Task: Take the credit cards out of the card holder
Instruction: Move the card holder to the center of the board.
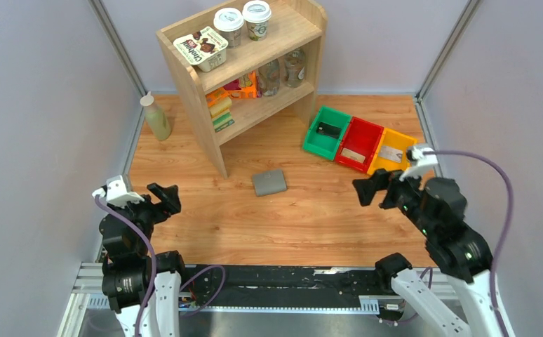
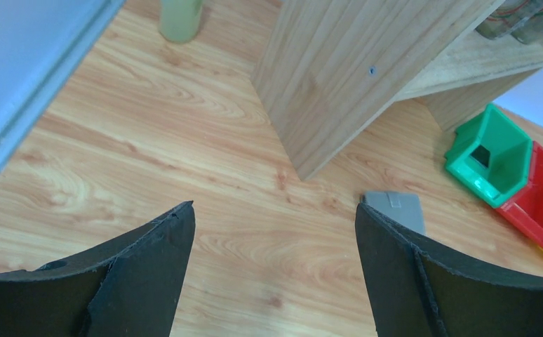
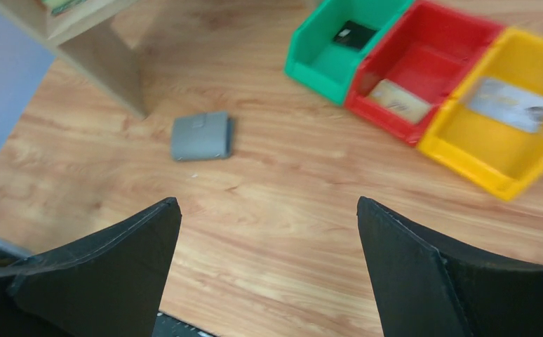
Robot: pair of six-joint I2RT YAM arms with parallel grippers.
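Spotting wallet closed on table, near shelf leg, long side running roughly across. Lying ahead-right of left gripper, ahead-left of right gripper, about equally near both. Gaping wide on both arms, gripping nothing.

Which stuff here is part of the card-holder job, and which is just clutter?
Job: flat grey rectangular card holder, closed; thin flat dark card; beige card; pale card.
Lying about: green plastic bin, red plastic bin, yellow plastic bin, one card in each; wooden shelf unit; pale green plastic bottle; two lidded paper cups.
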